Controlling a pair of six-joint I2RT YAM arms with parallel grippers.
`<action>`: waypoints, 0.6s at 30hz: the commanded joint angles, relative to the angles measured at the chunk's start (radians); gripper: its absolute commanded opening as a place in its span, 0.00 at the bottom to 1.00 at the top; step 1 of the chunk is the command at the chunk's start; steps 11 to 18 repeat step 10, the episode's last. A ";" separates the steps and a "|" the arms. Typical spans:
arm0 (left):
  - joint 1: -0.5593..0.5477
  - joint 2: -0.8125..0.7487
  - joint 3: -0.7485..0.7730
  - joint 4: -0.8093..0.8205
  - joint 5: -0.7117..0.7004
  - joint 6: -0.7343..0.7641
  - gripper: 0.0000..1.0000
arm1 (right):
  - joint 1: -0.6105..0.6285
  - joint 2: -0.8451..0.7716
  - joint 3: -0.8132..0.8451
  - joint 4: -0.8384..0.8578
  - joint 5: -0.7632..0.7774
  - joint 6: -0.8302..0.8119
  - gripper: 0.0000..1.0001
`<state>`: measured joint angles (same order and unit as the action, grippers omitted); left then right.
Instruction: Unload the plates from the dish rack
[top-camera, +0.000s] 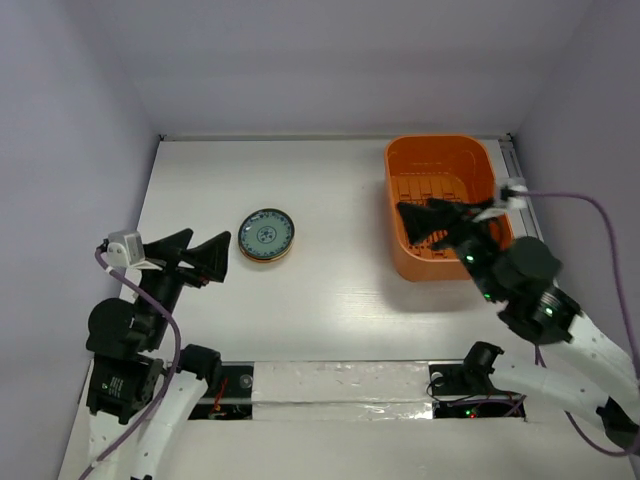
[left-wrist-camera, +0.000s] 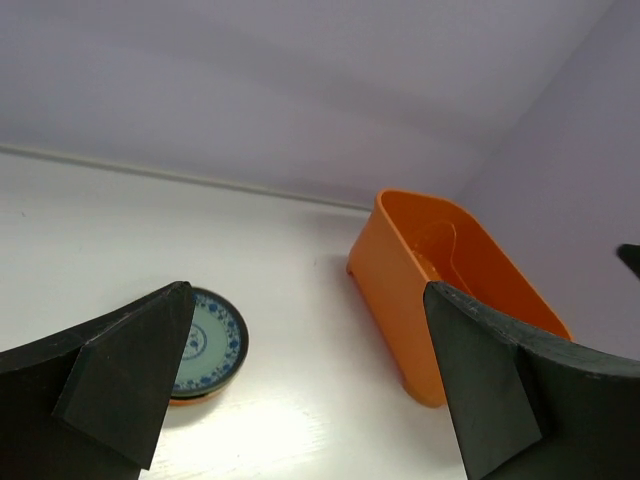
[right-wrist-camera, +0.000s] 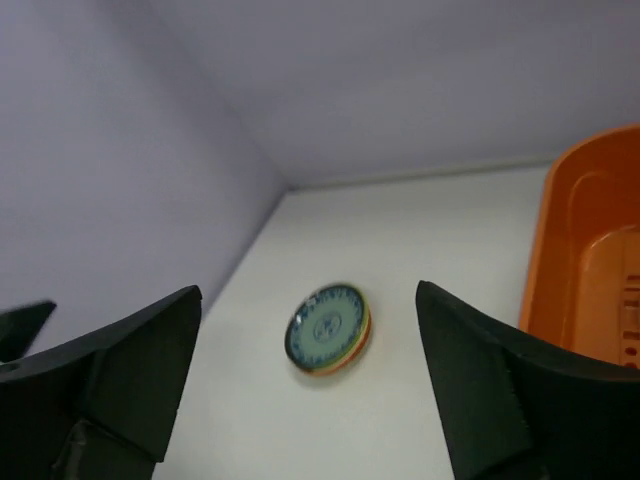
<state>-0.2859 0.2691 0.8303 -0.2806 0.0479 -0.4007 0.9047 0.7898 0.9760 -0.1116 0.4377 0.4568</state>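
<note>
A low stack of plates (top-camera: 266, 236) lies on the white table left of centre, the pale green, blue-patterned plate on top, with orange and yellow-green rims showing under it in the right wrist view (right-wrist-camera: 328, 328). It also shows in the left wrist view (left-wrist-camera: 205, 345). The orange dish rack (top-camera: 440, 160) stands at the back right; no plate shows in it. My left gripper (top-camera: 192, 258) is open and empty, just left of the stack. My right gripper (top-camera: 432, 222) is open and empty, over the rack's near part.
Lilac walls close the table at the back and both sides. The table's front edge runs past the arm bases (top-camera: 340, 375). The rack also shows in the left wrist view (left-wrist-camera: 450, 290) and at the right edge of the right wrist view (right-wrist-camera: 590, 270).
</note>
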 joint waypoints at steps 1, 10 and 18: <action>0.005 0.033 0.067 0.029 -0.010 0.049 0.99 | 0.005 -0.164 -0.056 0.046 0.156 -0.069 1.00; 0.005 0.061 0.053 0.038 0.003 0.059 0.99 | 0.005 -0.138 -0.048 -0.056 0.243 -0.032 1.00; 0.005 0.061 0.053 0.038 0.003 0.059 0.99 | 0.005 -0.138 -0.048 -0.056 0.243 -0.032 1.00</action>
